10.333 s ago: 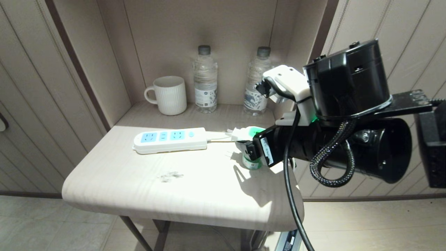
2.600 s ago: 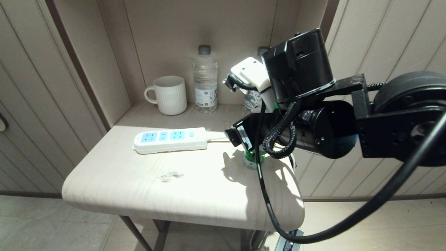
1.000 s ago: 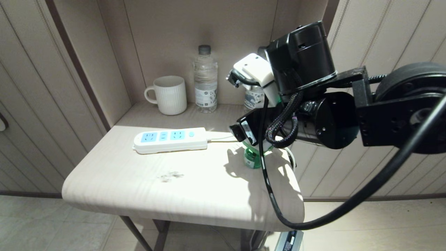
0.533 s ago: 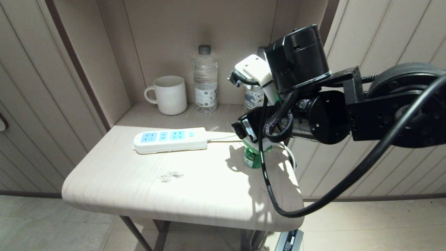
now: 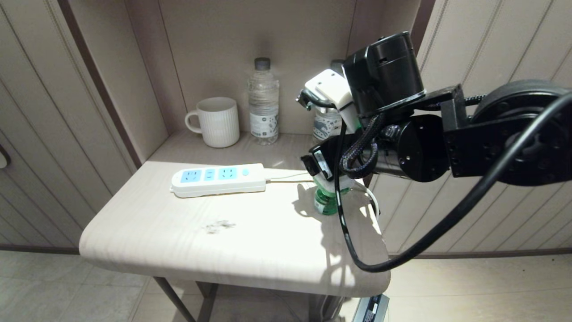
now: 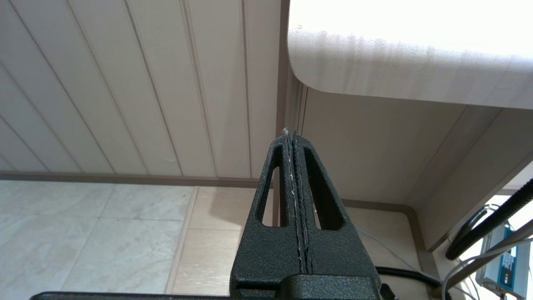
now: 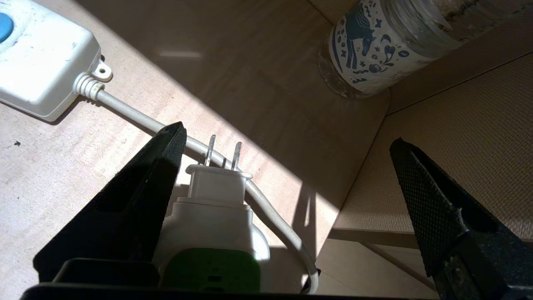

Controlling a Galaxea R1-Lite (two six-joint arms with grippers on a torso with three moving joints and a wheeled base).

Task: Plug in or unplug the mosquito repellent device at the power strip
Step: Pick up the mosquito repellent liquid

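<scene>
The mosquito repellent device (image 5: 325,202) stands upright on the table's right side, a green bottle under a white plug head (image 7: 214,208). Its two prongs (image 7: 224,155) point toward the power strip's cord (image 7: 137,118). My right gripper (image 7: 287,135) is wide open around the device, which sits close beside one finger (image 7: 150,183); the other finger (image 7: 429,200) is far off it. The power strip (image 5: 219,179) lies to the left with all its sockets empty. My left gripper (image 6: 290,135) is shut on nothing, parked below the table's edge.
A white mug (image 5: 217,121) and a water bottle (image 5: 263,103) stand at the back of the alcove. A second bottle (image 7: 374,46) is in the corner just beyond the right gripper. The side wall (image 7: 458,158) is close on the right. Wooden table (image 5: 201,241).
Ten seconds ago the device hung in the right gripper with its prongs to the left; now it stands on the table. In the last second the right arm edged slightly right.
</scene>
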